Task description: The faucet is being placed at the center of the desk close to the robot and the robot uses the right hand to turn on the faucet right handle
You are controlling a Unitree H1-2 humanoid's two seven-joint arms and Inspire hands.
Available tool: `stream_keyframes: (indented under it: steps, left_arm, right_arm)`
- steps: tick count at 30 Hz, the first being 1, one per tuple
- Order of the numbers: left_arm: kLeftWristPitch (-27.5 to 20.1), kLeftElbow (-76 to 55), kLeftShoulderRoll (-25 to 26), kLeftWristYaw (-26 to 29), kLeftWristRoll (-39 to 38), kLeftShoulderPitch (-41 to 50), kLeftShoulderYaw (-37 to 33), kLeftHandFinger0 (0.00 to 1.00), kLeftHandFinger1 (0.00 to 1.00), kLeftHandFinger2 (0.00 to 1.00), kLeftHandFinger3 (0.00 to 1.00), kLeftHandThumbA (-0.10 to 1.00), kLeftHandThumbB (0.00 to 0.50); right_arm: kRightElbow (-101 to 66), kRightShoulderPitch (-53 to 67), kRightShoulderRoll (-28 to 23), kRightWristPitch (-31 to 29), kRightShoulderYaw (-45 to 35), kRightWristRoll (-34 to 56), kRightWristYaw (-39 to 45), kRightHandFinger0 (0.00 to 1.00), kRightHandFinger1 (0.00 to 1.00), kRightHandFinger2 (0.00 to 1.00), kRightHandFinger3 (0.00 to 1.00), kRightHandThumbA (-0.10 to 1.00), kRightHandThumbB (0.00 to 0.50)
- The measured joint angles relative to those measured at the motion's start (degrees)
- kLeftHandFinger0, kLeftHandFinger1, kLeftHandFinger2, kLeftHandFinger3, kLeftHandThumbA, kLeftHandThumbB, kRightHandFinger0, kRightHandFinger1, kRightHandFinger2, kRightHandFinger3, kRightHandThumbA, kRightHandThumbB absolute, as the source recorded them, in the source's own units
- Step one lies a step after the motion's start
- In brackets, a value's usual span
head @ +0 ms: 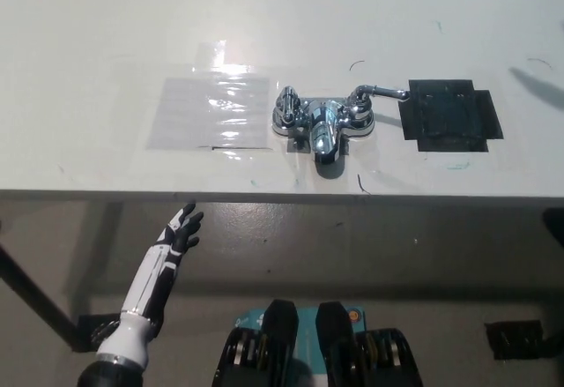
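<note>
Fingers (188, 217) of the left hand (181, 228) are spread apart and hold nothing. The white hand sits in the lower left of the frame, pointing up and slightly right, just under the desk's near edge and not touching it. Its white forearm runs down toward the bottom left corner.

The right hand does not show. Only a dark sliver sits at the right edge of the frame, too small to tell what it is.

Up and to the right of the left hand, on the white desk (106, 34), stands the chrome faucet (322, 122). It is near the middle of the frame, close to the desk's near edge. Its spout (324, 140) points down the frame toward that edge. The left handle (286, 103) is on the picture's left side of the faucet body. The right handle (374, 93) is on the picture's right side, and its lever reaches out to the right. The lever's tip ends at the upper left corner of a black tape patch (449, 115) stuck flat on the desk just right of the faucet.

Left of the faucet lies a clear, glossy plastic sheet (210, 112), flat on the desk and catching a bright glare. Its right edge is just beside the faucet base.

A soft grey shadow (539, 83) falls on the desk at the upper right edge of the frame.

Below the desk the grey floor shows. A dark desk leg (31, 294) slants across the lower left.
</note>
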Motion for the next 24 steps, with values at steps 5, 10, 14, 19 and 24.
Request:
stream_keyframes:
  steps: [5, 10, 14, 19, 24]
  left_arm:
    - [0.0, 1.03, -0.01, 0.0, 0.0, -2.21, 0.0, 1.0, 1.0, 1.0, 1.0, 1.0, 0.018]
    - [0.01, 1.78, -0.01, 0.0, 0.0, -3.83, 0.01, 1.0, 1.0, 1.0, 1.0, 1.0, 0.018]
    - [0.01, 2.38, 0.0, 0.0, -0.01, -5.29, 0.01, 1.0, 1.0, 1.0, 1.0, 1.0, 0.04]
    - [0.01, 3.21, 0.0, -0.01, -0.02, -6.48, 0.02, 1.0, 1.0, 1.0, 1.0, 1.0, 0.04]
    - [0.01, 3.73, 0.01, -0.01, -0.03, -7.02, 0.03, 1.0, 1.0, 1.0, 1.0, 1.0, 0.034]
  right_arm:
    - [-8.7, 6.28, 0.0, 0.01, -2.25, 2.09, 0.24, 1.0, 1.0, 1.0, 1.0, 1.0, 0.215]
    - [-16.41, 10.62, 0.0, 0.18, -4.53, 4.56, 0.36, 1.0, 1.0, 1.0, 1.0, 0.98, 0.198]
    - [-23.34, 13.32, 0.01, 0.36, -6.48, 7.29, 0.36, 1.0, 1.0, 1.0, 1.0, 0.89, 0.169]
    - [-32.2, 17.6, 0.53, 0.39, -7.71, 10.75, 0.34, 1.0, 1.0, 1.0, 1.0, 0.87, 0.167]
    - [-42.9, 25.58, 3.66, 0.06, -7.91, 14.74, 0.34, 1.0, 1.0, 1.0, 1.0, 0.9, 0.214]
